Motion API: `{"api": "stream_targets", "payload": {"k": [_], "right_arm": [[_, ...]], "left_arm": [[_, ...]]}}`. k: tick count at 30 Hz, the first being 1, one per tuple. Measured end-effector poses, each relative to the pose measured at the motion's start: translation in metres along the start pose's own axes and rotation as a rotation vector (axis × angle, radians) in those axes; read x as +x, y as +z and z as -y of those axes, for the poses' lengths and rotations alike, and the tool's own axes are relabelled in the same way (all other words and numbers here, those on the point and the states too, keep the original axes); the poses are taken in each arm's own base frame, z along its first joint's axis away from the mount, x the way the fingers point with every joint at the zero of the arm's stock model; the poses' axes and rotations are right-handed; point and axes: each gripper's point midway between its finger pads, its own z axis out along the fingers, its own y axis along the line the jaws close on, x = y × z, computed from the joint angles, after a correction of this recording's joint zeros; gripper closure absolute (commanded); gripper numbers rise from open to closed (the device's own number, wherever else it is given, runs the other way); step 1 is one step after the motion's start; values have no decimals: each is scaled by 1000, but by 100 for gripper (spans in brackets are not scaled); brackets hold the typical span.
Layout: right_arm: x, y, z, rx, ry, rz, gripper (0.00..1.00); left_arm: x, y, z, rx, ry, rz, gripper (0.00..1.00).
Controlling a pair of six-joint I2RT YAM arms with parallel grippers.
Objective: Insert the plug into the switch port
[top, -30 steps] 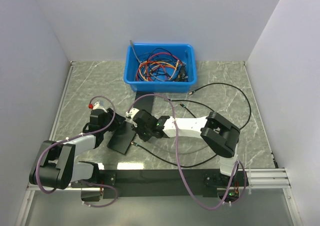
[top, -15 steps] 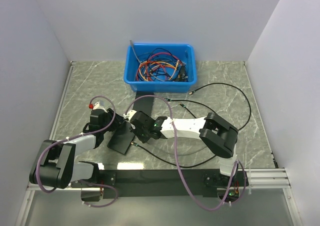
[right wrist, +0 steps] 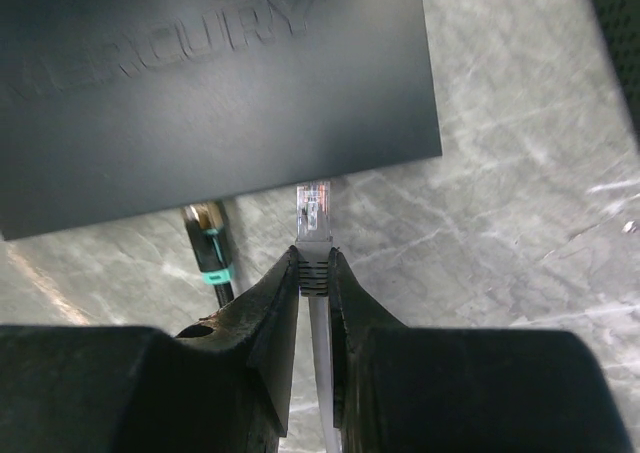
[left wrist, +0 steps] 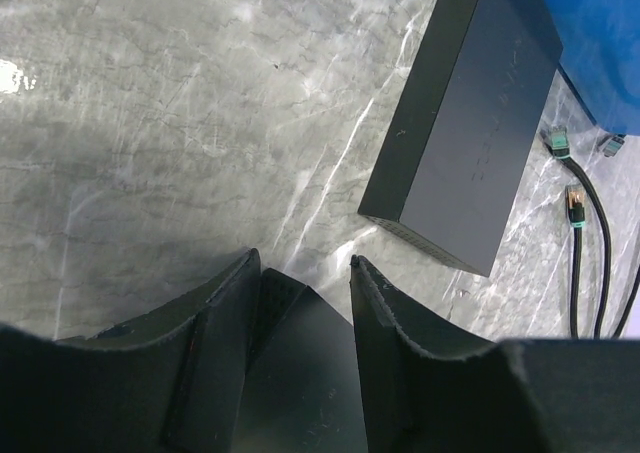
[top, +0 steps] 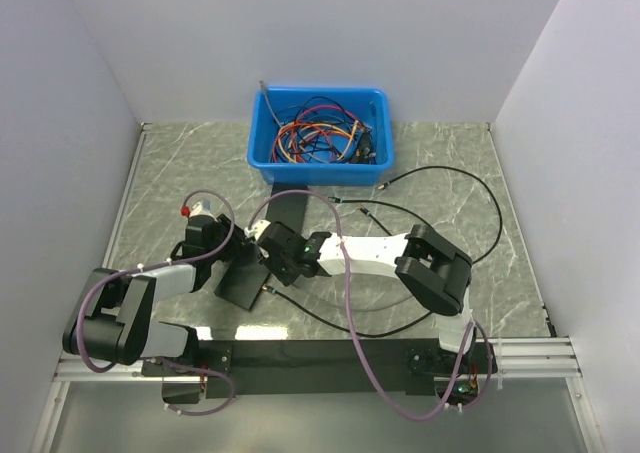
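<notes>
Marble table (top: 450, 173), near-left area: right gripper (right wrist: 314, 259) pinches plug (right wrist: 314, 211), whose clear tip is right at the edge of switch (right wrist: 200, 73); contact unclear. Left gripper (left wrist: 303, 265) clamps the switch's far corner.

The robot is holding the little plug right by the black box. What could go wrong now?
The plug pinched in the right gripper may miss the port, since the port side of the switch is hidden in these views. It could bump the teal-collared plug lying just beside it. If the left gripper loses its hold on the switch, the push may shove it away.
</notes>
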Motion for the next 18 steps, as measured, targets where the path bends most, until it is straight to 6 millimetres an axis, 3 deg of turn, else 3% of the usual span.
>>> {"api": "stream_targets", "payload": {"k": [11, 18], "right_arm": [[-3, -4, 0, 1, -4, -13, 100], [2, 4, 0, 6, -6, -42, 100]], "left_arm": [[1, 1, 2, -15, 12, 20, 51], [2, 1, 2, -15, 16, 23, 52]]}}
